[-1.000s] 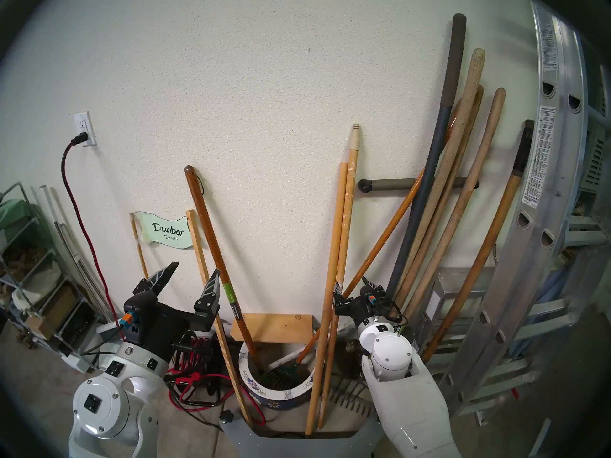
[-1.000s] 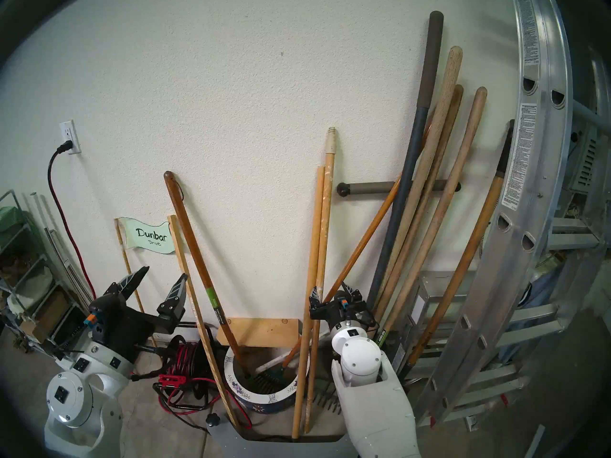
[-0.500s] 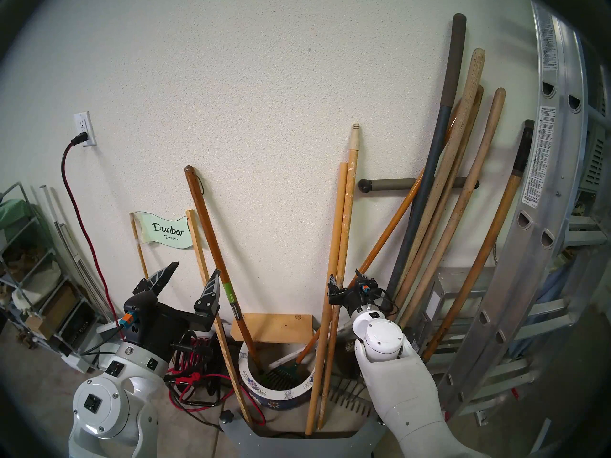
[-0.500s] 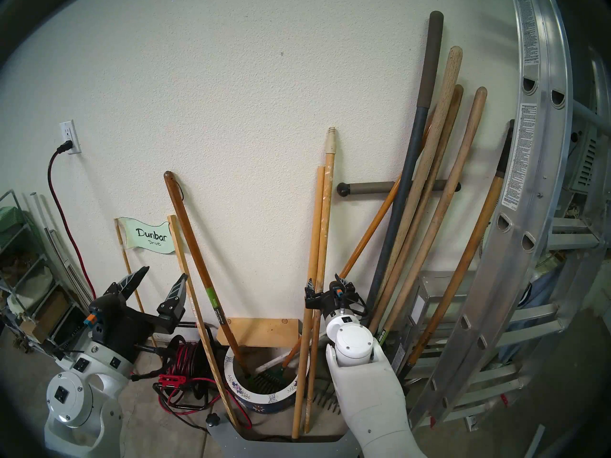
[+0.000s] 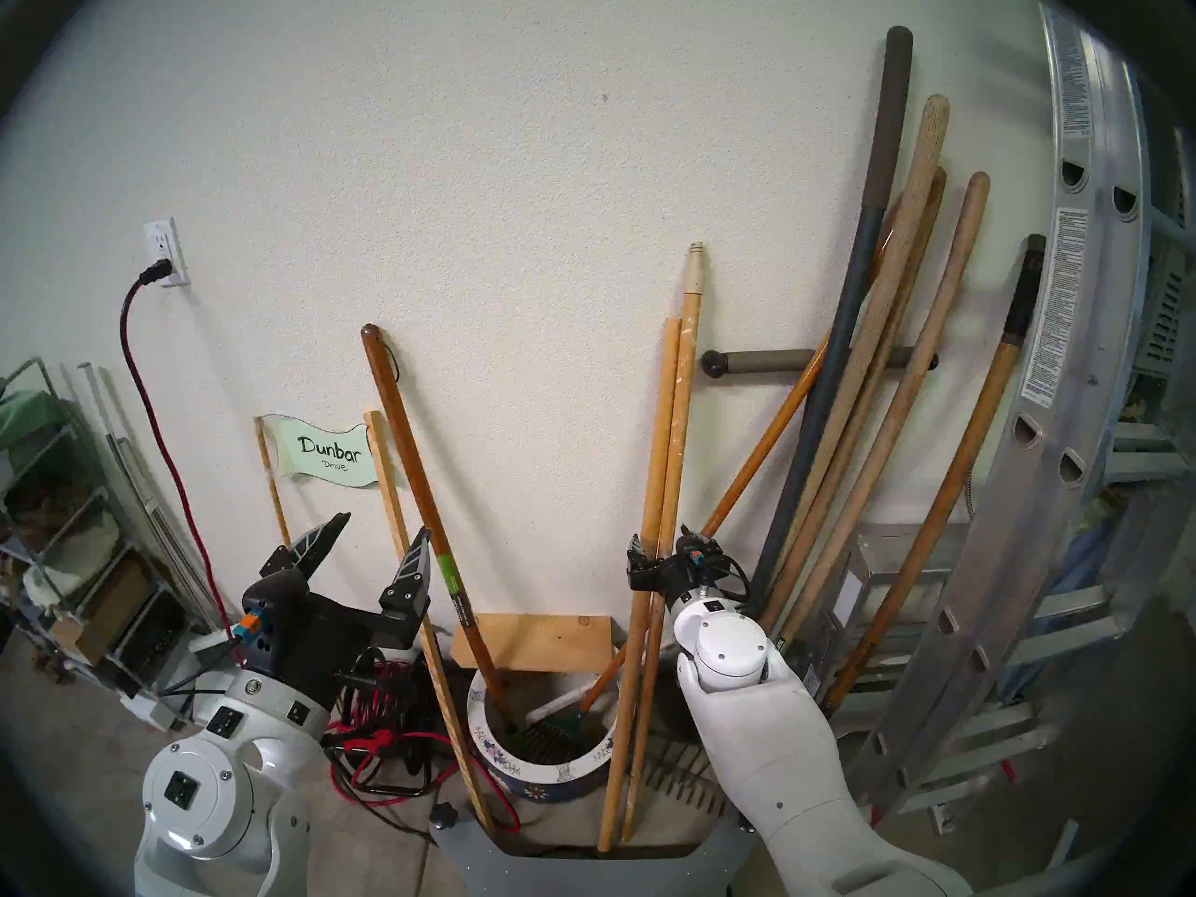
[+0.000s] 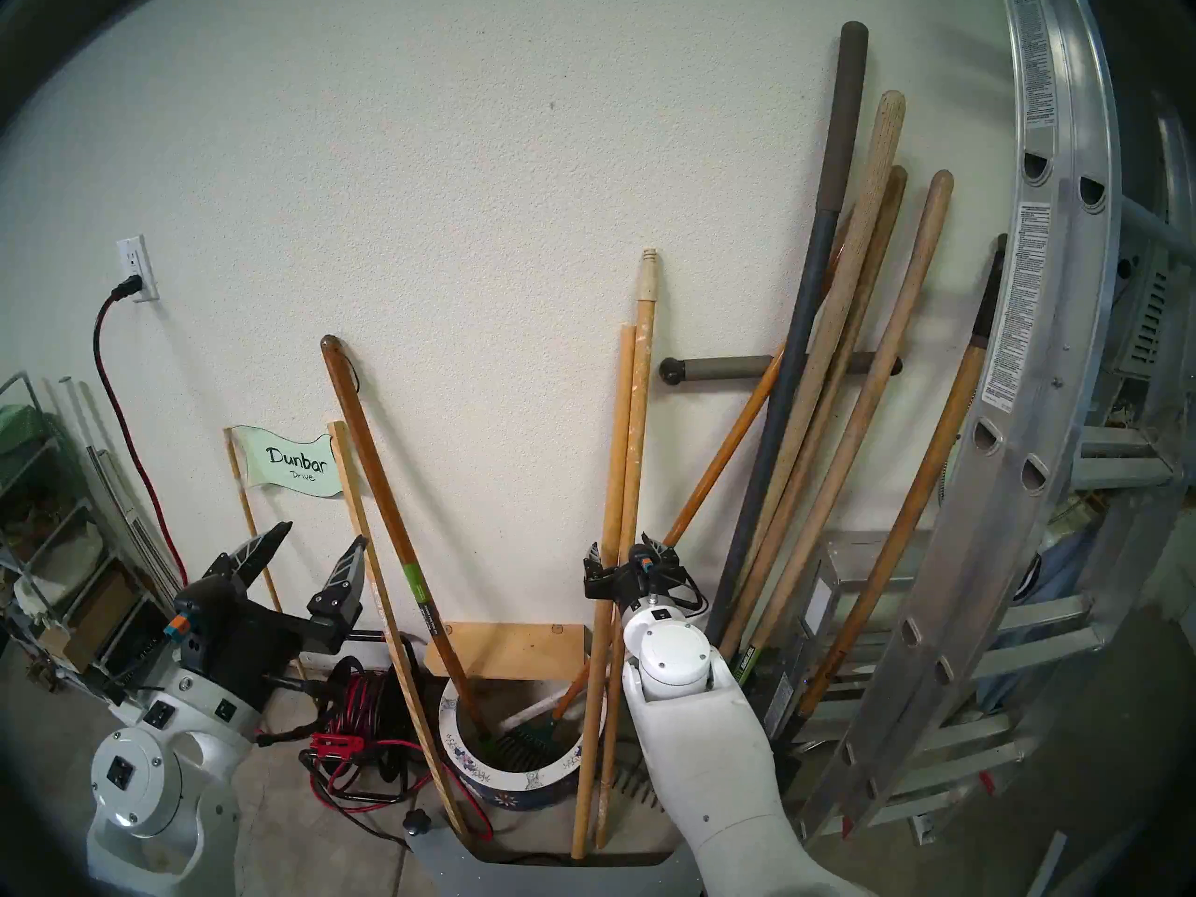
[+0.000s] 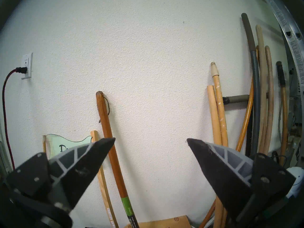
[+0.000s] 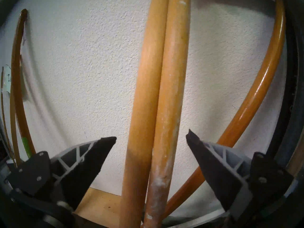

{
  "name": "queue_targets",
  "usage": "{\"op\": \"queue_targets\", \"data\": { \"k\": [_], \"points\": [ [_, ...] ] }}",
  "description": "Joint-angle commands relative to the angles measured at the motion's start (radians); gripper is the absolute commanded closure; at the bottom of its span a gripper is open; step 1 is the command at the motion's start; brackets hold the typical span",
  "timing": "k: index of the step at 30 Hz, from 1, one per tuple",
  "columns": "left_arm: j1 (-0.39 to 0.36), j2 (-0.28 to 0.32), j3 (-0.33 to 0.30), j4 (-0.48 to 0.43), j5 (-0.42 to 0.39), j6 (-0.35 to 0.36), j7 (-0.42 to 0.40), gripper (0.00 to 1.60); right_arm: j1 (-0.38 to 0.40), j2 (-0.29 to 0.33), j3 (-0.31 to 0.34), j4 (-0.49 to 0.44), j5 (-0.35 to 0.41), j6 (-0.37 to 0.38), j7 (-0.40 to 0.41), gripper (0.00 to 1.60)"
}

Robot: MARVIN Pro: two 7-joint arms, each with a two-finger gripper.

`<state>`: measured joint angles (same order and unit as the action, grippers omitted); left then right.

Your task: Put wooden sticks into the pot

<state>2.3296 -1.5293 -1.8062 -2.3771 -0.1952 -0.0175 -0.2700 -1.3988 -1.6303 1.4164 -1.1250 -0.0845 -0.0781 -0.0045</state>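
Wooden sticks (image 5: 666,462): pair side by side, centre frame, long axes near-vertical, tops against wall, feet just right of pot.
Pot (image 5: 550,769): lower centre.
Left gripper (image 5: 375,540): lower left, spread, empty.
Right gripper (image 5: 666,543): spread, straddling both sticks.

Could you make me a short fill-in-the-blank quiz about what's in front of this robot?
1. The right tool has its fingers on either side of ____ sticks.
2. Both tools, including the left tool, are ____.
3. The sticks' lower ends rest ____ the pot.
4. The speckled stick reaches ____ than the plain stick.

Answers: two; open; outside; higher
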Motion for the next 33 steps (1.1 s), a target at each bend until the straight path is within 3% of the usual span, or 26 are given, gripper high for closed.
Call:
{"op": "queue_targets", "data": {
  "k": [1, 8, 9, 10, 11, 12, 17, 21, 26, 27, 28, 29, 30, 33],
  "points": [
    [0.002, -0.002, 0.001, -0.001, 0.002, -0.001, 0.002, 0.0, 0.089, -0.035, -0.026, 0.084, -0.055, -0.028, -0.073, 0.0],
    [0.002, -0.001, 0.001, -0.001, 0.002, -0.001, 0.003, 0.0, 0.144, -0.055, -0.041, 0.205, -0.11, -0.067, -0.162, 0.0],
    [0.002, -0.001, 0.001, -0.001, 0.002, -0.001, 0.003, 0.0, 0.149, -0.06, -0.04, 0.22, -0.114, -0.073, -0.175, 0.64],
    [0.002, -0.001, 0.001, -0.001, 0.002, -0.001, 0.003, 0.0, 0.155, -0.061, -0.04, 0.235, -0.116, -0.081, -0.181, 1.04],
    [0.002, -0.001, 0.001, -0.001, 0.002, -0.001, 0.003, 0.0, 0.16, -0.061, -0.04, 0.248, -0.114, -0.087, -0.18, 1.04],
    [0.002, -0.001, 0.001, -0.001, 0.002, -0.001, 0.003, 0.0, 0.163, -0.066, -0.032, 0.257, -0.105, -0.089, -0.182, 1.6],
    [0.002, -0.001, 0.001, -0.001, 0.002, -0.001, 0.003, 0.0, 0.151, -0.057, -0.023, 0.25, -0.095, -0.115, -0.175, 1.6],
    [0.002, -0.001, 0.001, -0.001, 0.002, -0.001, 0.003, 0.0, 0.089, -0.037, -0.007, 0.143, -0.061, -0.112, -0.124, 1.6],
    [0.002, 0.0, 0.001, -0.001, 0.001, -0.001, 0.003, 0.0, 0.055, -0.029, 0.027, 0.108, -0.01, -0.152, -0.098, 1.6],
    [0.002, 0.0, 0.001, -0.001, 0.001, -0.001, 0.003, 0.0, 0.01, -0.01, 0.02, 0.026, 0.02, -0.126, -0.074, 1.6],
    [0.002, 0.0, 0.001, -0.001, 0.001, -0.001, 0.003, 0.0, 0.032, -0.02, 0.04, 0.081, 0.017, -0.172, -0.07, 1.6],
    [0.002, 0.0, 0.001, -0.001, 0.001, -0.001, 0.003, 0.0, 0.032, -0.02, 0.04, 0.081, 0.017, -0.172, -0.07, 1.6],
    [0.002, 0.0, 0.001, 0.0, 0.001, -0.001, 0.003, 0.0, -0.008, -0.004, 0.032, 0.008, 0.04, -0.146, -0.054, 1.6],
    [0.002, 0.001, 0.001, 0.0, 0.0, -0.001, 0.003, 0.0, -0.016, -0.003, 0.05, 0.013, 0.064, -0.176, -0.023, 1.6]
  ]
}}
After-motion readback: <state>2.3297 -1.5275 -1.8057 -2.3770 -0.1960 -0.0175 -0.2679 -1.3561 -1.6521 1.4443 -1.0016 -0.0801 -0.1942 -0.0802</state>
